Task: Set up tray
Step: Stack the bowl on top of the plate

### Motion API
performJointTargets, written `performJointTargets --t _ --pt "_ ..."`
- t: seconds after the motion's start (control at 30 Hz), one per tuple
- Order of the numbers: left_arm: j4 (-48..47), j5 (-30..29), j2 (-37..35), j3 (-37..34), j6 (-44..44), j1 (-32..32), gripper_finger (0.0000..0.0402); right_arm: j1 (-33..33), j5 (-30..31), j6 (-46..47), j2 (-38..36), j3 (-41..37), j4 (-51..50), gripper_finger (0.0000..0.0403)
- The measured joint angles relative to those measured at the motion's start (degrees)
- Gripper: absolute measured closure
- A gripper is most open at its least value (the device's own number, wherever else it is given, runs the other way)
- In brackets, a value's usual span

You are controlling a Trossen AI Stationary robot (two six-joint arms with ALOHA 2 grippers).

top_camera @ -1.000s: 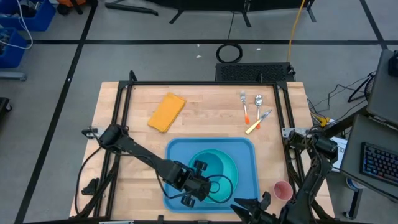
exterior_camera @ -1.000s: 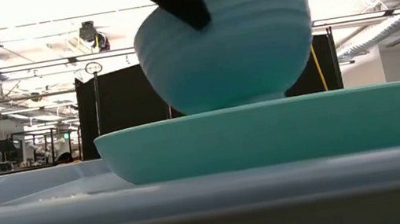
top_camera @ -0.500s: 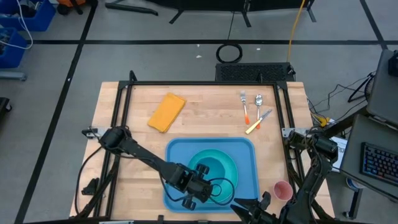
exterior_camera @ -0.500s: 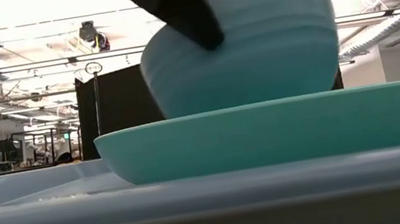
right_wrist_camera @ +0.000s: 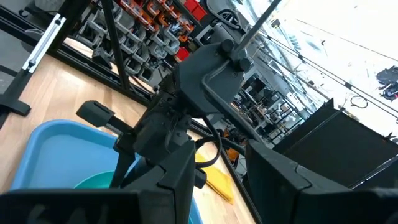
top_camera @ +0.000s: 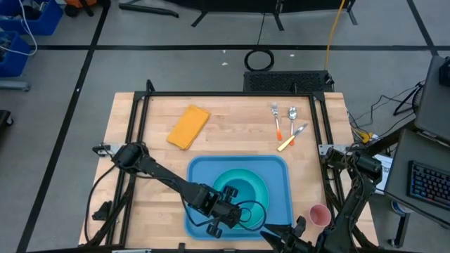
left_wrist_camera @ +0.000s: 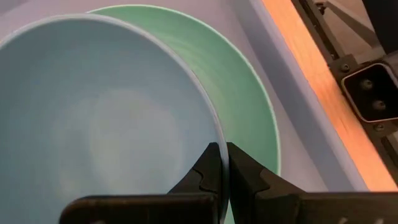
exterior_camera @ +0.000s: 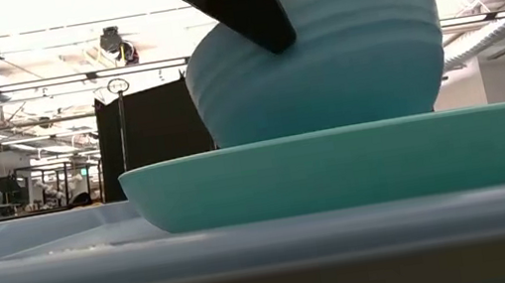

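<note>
From above, the blue tray [top_camera: 281,184] is lying at the wooden table's [top_camera: 225,133] near edge, the right gripper [top_camera: 281,237] waiting beside it, fingers apart. At table height, workshop racks are showing behind the plate [exterior_camera: 337,169]. The left gripper [left_wrist_camera: 221,163] is pinching the bowl's [left_wrist_camera: 93,124] rim.

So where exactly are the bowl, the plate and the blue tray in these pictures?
Bowl [exterior_camera: 321,61]: low view, on its ribbed outer wall.
Plate [exterior_camera: 356,161]: low view, on its outer side under the rim.
Tray [top_camera: 281,184]: high view, on the bare floor right of the plate.
</note>
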Motion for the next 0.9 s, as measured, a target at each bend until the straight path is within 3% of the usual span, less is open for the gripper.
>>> performJointTargets --t 0.9 --pt "-0.55 0.87 1.66 0.11 -0.29 0.53 0.0392 -0.02 -0.07 0.68 0.07 -0.02 -0.32 0.0273"
